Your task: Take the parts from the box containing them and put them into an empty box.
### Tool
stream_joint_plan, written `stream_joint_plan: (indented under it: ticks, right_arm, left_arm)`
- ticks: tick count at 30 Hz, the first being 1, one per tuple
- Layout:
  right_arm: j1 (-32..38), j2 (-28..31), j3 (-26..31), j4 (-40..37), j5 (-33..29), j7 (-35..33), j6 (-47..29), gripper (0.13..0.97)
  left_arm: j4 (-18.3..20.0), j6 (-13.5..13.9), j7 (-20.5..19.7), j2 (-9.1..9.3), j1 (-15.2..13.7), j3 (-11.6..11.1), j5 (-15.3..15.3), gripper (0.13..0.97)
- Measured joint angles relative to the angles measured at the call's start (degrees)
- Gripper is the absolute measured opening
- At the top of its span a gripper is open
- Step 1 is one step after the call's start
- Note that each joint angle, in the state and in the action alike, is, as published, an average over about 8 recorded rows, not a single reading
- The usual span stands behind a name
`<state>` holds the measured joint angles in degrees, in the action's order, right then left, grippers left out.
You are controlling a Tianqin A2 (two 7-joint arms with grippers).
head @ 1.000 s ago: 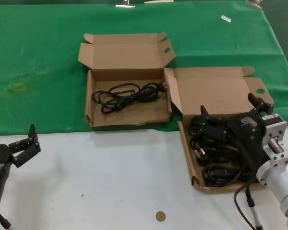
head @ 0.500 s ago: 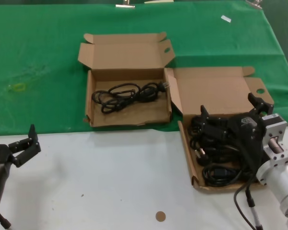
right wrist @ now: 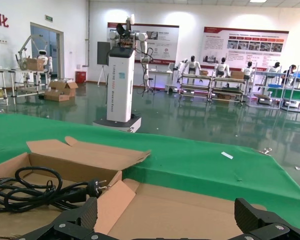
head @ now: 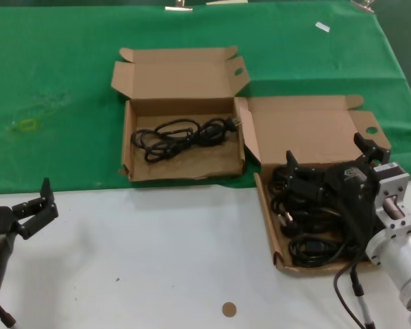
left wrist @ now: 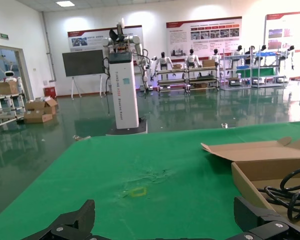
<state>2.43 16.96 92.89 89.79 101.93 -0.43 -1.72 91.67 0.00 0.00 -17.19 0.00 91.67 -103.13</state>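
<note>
The box containing the parts (head: 269, 226) stands at the right with its tall lid (head: 308, 133) up, and several black coiled cables (head: 315, 226) lie in its tray. My right gripper (head: 327, 152) hovers open over the tray's far end, facing the lid (right wrist: 190, 210), with nothing between its fingers (right wrist: 85, 216). A similar box (head: 127, 147) stands to the left on the green cloth and holds one black cable (head: 181, 133), which the right wrist view also catches (right wrist: 35, 192). My left gripper (head: 33, 199) is parked open at the near left, above the white table.
Green cloth (head: 55, 82) covers the far half of the table, and the near half is white (head: 157, 260). A small brown disc (head: 229, 309) lies near the front edge. A yellow mark (head: 27, 124) and a white scrap (head: 322, 27) sit on the cloth.
</note>
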Motion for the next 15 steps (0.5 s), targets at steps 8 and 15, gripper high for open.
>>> stream_joint_plan:
  ticks: [8,15]
  right_arm:
    - [0.0,0.0,0.0,0.0,0.0,0.0,0.0,0.966]
    - [0.0,0.0,0.0,0.0,0.0,0.0,0.0,0.966]
  left_arm:
    - [0.0,0.0,0.0,0.0,0.0,0.0,0.0,0.966]
    - [0.0,0.0,0.0,0.0,0.0,0.0,0.0,0.966]
